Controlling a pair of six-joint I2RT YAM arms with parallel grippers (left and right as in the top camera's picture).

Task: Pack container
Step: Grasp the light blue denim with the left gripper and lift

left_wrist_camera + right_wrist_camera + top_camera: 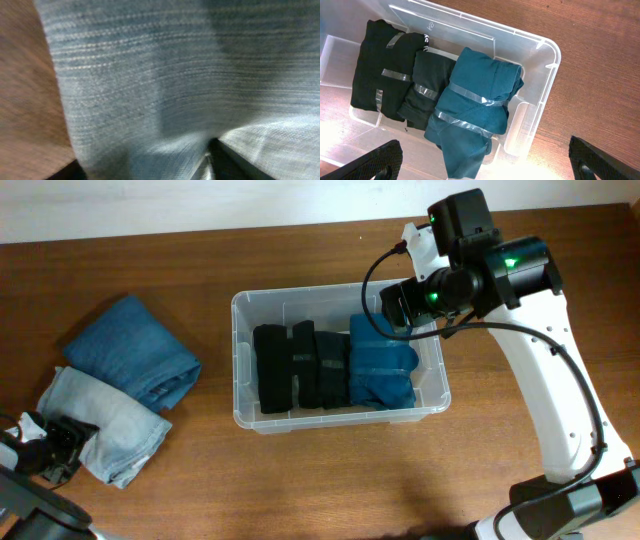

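Note:
The clear plastic container (pixel 240 360) stands mid-table; it also shows in the right wrist view (pixel 551 56). Inside lie taped folded clothes: black ones (pixel 285 370) (pixel 385 65), a dark one (pixel 427 85) and a teal one (pixel 380 365) (pixel 480 100). My right gripper (pixel 405 305) (pixel 485 160) hovers above the container's right end, open and empty. My left gripper (pixel 55 445) (pixel 145 170) is down at the left edge of a light grey-blue folded cloth (pixel 115 425) (pixel 150 75). Its fingers are apart with the cloth between them.
A darker blue folded cloth (pixel 135 350) lies just behind the light one, left of the container. The brown wooden table (pixel 330 480) (pixel 605 75) runs to a pale wall at the back.

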